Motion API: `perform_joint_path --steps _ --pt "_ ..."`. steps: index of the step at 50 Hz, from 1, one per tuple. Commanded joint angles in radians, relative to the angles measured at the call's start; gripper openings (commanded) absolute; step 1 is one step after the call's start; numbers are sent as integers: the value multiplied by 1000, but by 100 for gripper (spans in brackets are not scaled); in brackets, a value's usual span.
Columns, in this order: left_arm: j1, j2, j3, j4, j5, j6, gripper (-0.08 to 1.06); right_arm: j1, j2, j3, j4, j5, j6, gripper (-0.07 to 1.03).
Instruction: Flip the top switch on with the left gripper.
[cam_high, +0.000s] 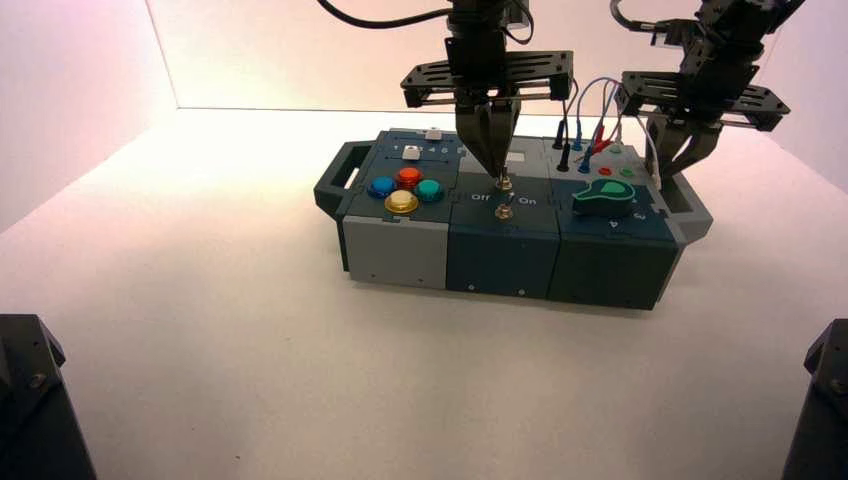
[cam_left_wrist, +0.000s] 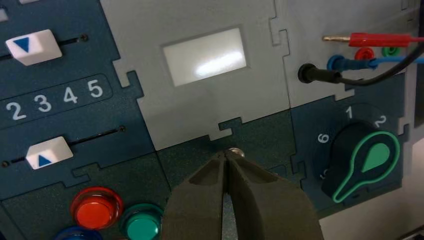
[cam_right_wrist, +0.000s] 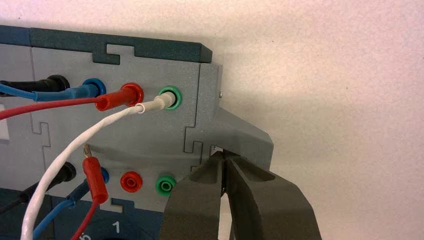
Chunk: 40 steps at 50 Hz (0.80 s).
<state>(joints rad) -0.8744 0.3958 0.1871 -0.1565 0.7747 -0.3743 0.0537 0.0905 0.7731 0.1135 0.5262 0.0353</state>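
High view: we saw the box (cam_high: 398, 250) on the tabletop (cam_high: 290, 375), with the left gripper (cam_high: 503, 176) pointing down at its middle section. The tips were at the top switch (cam_high: 504, 184), the upper of two silver toggles; the lower toggle (cam_high: 504, 212) was apart from them. The right gripper (cam_high: 662, 182) was idle by the box's right-hand handle (cam_high: 688, 212), beyond the green-rimmed knob (cam_high: 604, 197).

Left wrist view: we had the fingers clenched, tips together, nothing seen between them. They covered most of the top switch; just a bit of silver metal showed right beside the tips. Touching or merely near, we couldn't tell, and the lever's position was hidden too. The red button (cam_left_wrist: 95, 212) and green button (cam_left_wrist: 142, 225) were off to one side, well apart from the tips.

Right wrist view: we had those fingers clenched as well, over the edge of the box by the handle, near the green socket (cam_right_wrist: 165, 185), holding no wire. One end of the white wire (cam_right_wrist: 65, 155) came down right by them.

Handling, our judgement: lever small, stiff, probably springy with a snap at mid-travel, slick metal. No grasp needed; we'd push with the closed tips on the lever's side near its free end, sideways rather than down. Main risks: sliding off over the top, or loading the nut instead.
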Motion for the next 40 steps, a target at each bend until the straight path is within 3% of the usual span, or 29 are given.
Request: perform_joint_path --steps 1,22,40 --pt "-43 -26 -48 -14 9 2 -3 -2 8 -3 3 -21 2 -2" --pt "-52 -41 -67 -14 32 3 -3 -2 11 -8 3 -25 2 -2" --pt "-52 -95 -38 -8 41 34 -3 0 -20 3 3 -2 0 -2"
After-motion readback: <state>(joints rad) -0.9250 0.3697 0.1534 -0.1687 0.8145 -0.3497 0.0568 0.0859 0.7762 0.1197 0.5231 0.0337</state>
